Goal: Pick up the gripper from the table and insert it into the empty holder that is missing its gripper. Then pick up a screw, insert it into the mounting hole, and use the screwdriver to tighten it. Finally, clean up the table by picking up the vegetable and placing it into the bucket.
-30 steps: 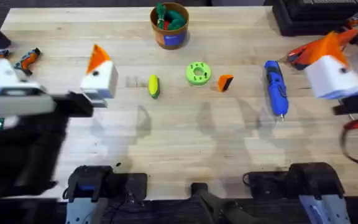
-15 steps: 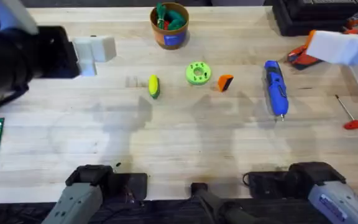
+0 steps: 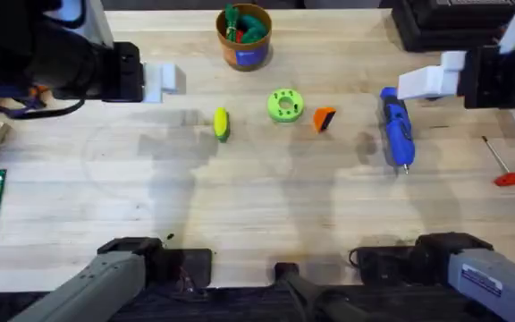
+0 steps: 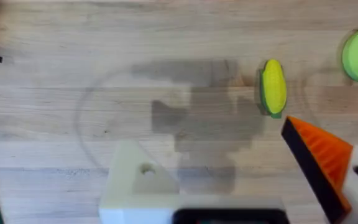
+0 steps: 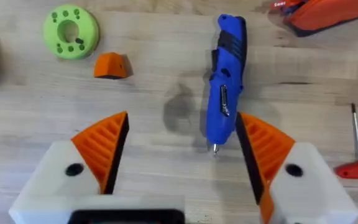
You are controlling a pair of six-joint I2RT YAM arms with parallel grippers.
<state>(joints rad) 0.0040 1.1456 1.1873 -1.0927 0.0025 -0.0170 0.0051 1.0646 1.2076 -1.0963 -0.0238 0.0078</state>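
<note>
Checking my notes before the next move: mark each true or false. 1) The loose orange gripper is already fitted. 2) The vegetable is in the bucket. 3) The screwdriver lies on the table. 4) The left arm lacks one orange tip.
1) False: the gripper lies on the table beside the green disc.
2) False: the vegetable lies on the table, apart from the bucket.
3) True: the screwdriver lies flat there.
4) True: the empty holder is bare; the other finger carries an orange tip.

A pale wooden table [image 3: 266, 215] with visible plank seams spans the scene under even light that casts soft grey shadows, its far edge meeting a dark background.
</note>
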